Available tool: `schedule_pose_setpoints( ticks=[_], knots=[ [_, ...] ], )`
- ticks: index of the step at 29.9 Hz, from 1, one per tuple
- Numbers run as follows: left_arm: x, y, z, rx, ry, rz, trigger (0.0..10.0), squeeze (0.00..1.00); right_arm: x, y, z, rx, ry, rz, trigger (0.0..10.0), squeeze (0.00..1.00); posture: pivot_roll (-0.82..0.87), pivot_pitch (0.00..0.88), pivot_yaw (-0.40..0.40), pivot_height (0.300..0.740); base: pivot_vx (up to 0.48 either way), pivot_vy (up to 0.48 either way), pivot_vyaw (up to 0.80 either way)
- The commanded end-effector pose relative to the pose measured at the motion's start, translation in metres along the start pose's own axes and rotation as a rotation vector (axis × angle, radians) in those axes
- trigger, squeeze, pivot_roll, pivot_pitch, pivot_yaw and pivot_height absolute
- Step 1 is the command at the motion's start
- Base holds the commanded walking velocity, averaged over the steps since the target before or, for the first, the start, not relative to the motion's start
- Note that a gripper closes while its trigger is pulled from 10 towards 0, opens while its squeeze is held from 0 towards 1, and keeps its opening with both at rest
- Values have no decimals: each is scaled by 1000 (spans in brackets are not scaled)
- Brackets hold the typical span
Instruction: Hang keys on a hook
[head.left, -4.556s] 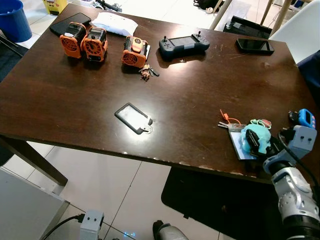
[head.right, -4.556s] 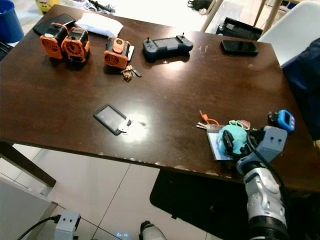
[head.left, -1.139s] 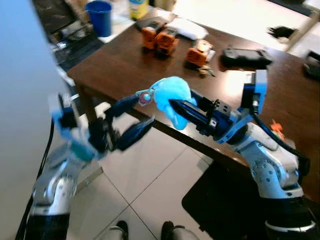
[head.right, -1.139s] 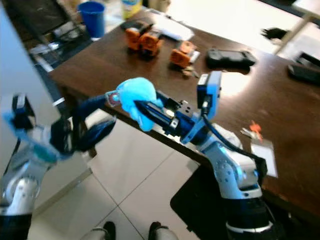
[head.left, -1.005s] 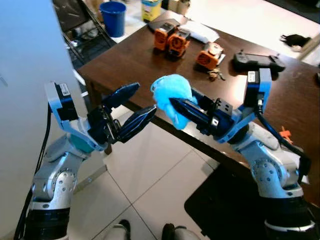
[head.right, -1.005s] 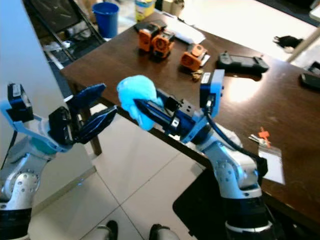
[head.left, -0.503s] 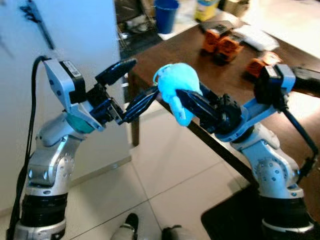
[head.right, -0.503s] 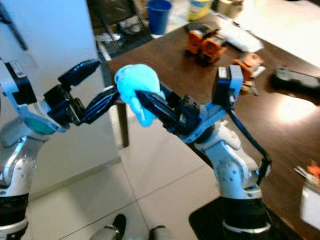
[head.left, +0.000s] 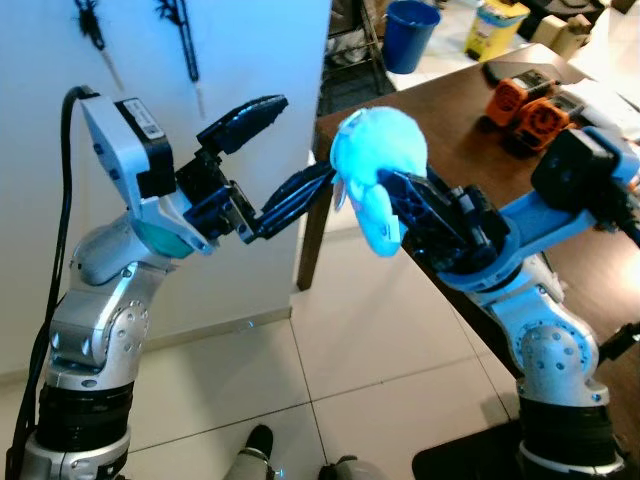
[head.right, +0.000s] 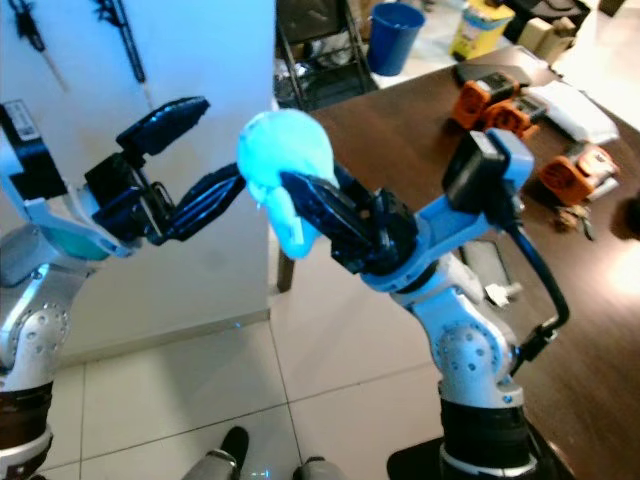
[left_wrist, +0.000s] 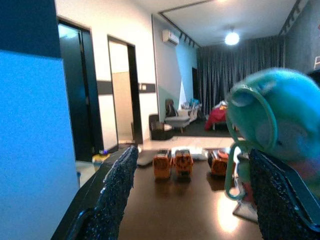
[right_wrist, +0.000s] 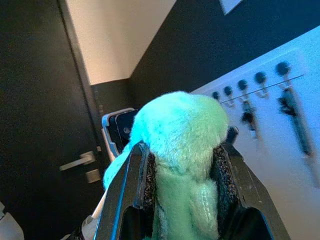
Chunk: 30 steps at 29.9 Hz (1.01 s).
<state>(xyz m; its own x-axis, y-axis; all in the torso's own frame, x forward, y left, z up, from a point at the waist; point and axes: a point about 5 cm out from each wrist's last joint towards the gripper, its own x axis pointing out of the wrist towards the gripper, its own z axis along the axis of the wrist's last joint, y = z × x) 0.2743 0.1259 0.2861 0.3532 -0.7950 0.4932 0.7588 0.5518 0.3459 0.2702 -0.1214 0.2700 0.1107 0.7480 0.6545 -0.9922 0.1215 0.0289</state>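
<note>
Beside the wall, right gripper (head.left: 395, 190) clamps the plush keychain (head.left: 378, 165); left gripper (head.left: 285, 150) gapes wide.

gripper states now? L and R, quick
Left gripper: open, holding nothing, fingers spread just beside the plush keychain.
Right gripper: shut on the plush keychain, held up toward the wall hooks.

Fluffy turquoise plush keychain toy (head.left: 378, 165), pale mint-green in right wrist view, with teal plastic ring (left_wrist: 248, 141). Right gripper (head.right: 305, 205) black-fingered, on blue-tinted silver arm. Left gripper (head.left: 272, 153) glossy black, wrist housing silver with teal patch. Rectangular wooden table (head.right: 425, 135) dark brown. Boxy orange-and-black devices (head.left: 523, 100). Round plastic bucket (head.left: 409, 34) deep blue. Wall-mounted hooks (right_wrist: 257, 80) black on pale blue-white panel. Floor tiles (head.left: 290, 400) off-white.
</note>
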Motion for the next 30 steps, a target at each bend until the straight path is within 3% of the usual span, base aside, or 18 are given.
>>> schedule_pose_setpoints(
  ticks=[1, 5, 17, 30],
  knots=[
    [3, -11, 0, -13, 9, -77, 10000, 0, 1, 2, 3, -2, -15, 10, 10000, 0, -38, 111, -15, 740, 0, 0, 738],
    [2, -19, -2, -41, 21, -139, 10000, 0, 4, 3, 4, -4, -27, 16, 10000, 0, -40, 109, -14, 740, 0, 0, 738],
    [9, -24, -6, -46, 37, -127, 10000, 0, 11, 7, -5, 31, -7, 45, 10000, 0, -40, 108, -14, 740, 0, 0, 733],
    [8, -2, -9, 102, 118, -26, 10000, 0, 1, 19, -2, 64, 1, 106, 10000, 0, -40, 106, -11, 740, 0, 0, 99]
  ],
)
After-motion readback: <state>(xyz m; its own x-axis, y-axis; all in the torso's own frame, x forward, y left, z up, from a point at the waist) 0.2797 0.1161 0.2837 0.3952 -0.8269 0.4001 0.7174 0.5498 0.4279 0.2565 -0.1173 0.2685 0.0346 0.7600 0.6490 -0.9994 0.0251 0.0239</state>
